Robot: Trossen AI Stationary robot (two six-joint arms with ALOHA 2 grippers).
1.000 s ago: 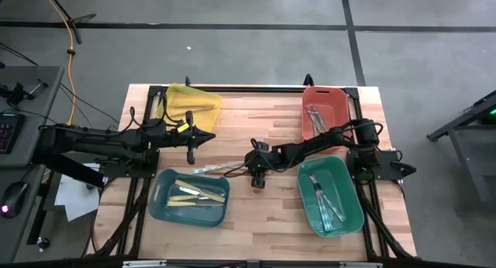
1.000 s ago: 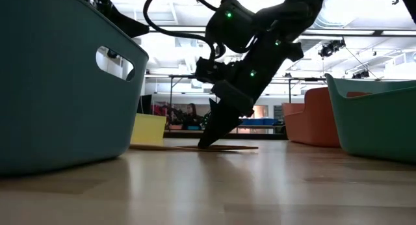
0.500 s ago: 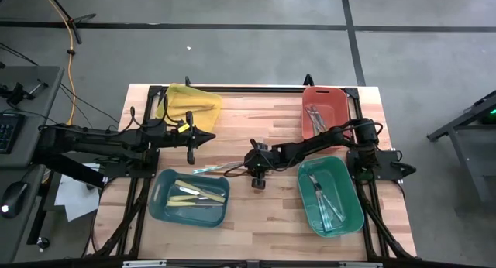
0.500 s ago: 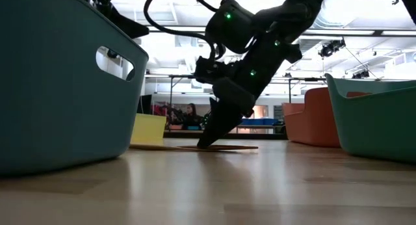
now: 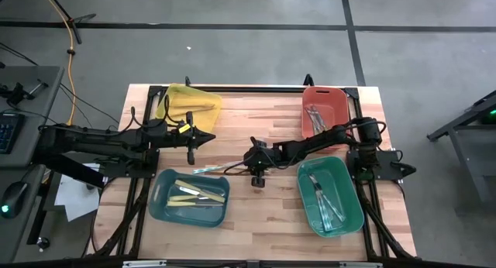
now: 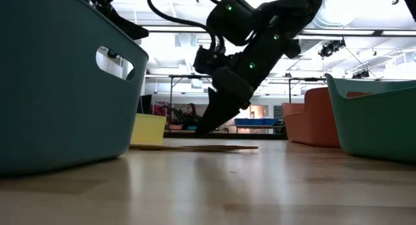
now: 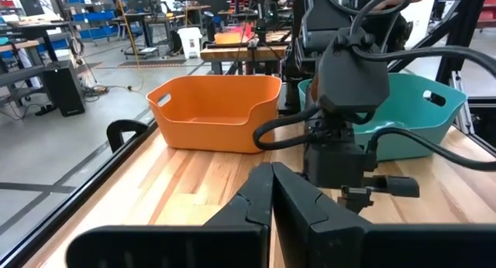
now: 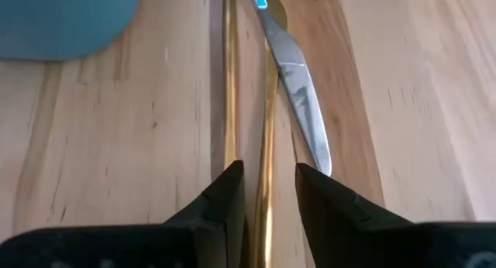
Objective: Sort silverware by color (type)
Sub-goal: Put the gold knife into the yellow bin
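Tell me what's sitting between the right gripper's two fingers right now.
A gold utensil handle runs between the right gripper's fingers, seen in the right wrist view. A second gold handle and a silver knife lie just outside them.

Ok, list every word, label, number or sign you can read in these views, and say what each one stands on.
None can be read. The four bins, such as the orange bin and yellow bin, carry no lettering. The gold utensil and knife between the right gripper fingers show no stamp. Background shelves are too far off to read.
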